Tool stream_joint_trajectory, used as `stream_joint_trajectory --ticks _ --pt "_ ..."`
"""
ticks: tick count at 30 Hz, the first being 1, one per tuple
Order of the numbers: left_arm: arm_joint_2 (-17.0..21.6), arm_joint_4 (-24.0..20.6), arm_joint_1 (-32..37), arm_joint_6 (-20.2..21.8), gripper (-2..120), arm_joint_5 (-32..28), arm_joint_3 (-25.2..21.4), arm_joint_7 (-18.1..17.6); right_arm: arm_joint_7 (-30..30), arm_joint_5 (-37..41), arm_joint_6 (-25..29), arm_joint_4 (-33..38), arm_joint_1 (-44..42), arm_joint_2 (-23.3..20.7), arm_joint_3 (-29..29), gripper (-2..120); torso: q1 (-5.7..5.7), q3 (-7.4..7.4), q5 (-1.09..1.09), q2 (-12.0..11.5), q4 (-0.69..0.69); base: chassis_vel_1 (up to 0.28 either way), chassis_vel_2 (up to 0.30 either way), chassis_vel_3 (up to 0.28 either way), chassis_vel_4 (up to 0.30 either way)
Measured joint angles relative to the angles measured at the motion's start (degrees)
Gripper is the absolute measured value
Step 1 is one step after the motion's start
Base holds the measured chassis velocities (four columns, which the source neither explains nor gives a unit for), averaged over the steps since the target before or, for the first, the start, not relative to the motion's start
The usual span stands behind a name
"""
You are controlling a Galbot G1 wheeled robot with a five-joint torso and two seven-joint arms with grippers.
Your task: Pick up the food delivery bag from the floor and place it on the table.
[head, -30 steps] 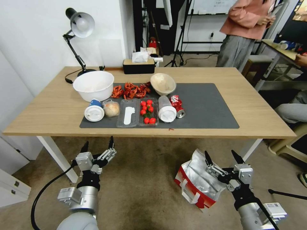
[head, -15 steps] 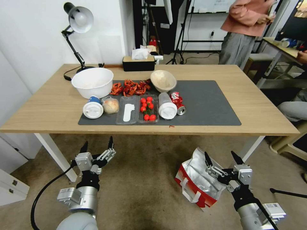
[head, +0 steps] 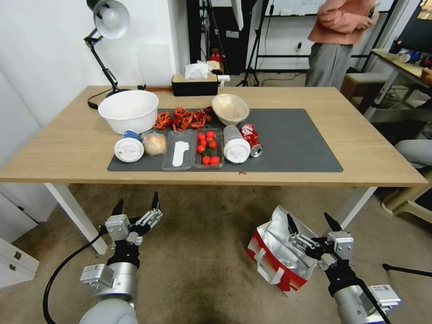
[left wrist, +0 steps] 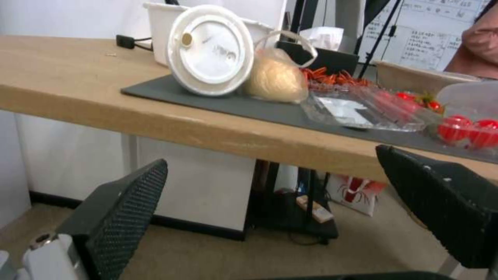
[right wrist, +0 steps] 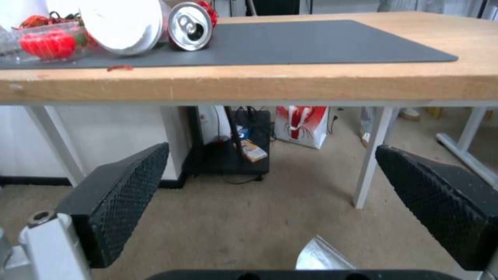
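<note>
Right pincer (head: 314,220) spread wide, holding nothing, poised above the foil mouth of the food delivery bag (head: 274,254). Bag sits on the floor (head: 202,252) beside the desk (head: 67,148). Left pincer (head: 137,203) also wide open, empty, low before the desk edge.

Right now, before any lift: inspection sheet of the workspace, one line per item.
Surface: table carries a dark grey mat; the mat's right half is bare.
Job's things: food delivery bag lies tipped on the floor near the table's right leg, foil lining exposed, not gripped.
Clutter: white bowl, lidded cups, cherry tomatoes, crushed can, red scraps, tissue box, lamp.
Grippers: left gripper open, raised below the table edge; right gripper open, above the bag.
Cables: black cable loops from the left arm.
Surroundings: person standing beyond the table; second desk at the right.
</note>
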Motion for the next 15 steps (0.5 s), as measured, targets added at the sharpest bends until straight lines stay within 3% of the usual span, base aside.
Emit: stream_joint_trajectory --ticks 15 --pt "0.1 0.0 0.2 -0.2 100 -0.1 -0.1 -0.2 -0.2 -0.2 0.0 -0.2 -0.1 0.0 -0.1 100 -1.58 -2.14 0.00 -3.7 0.00 0.000 0.000 0.000 0.000"
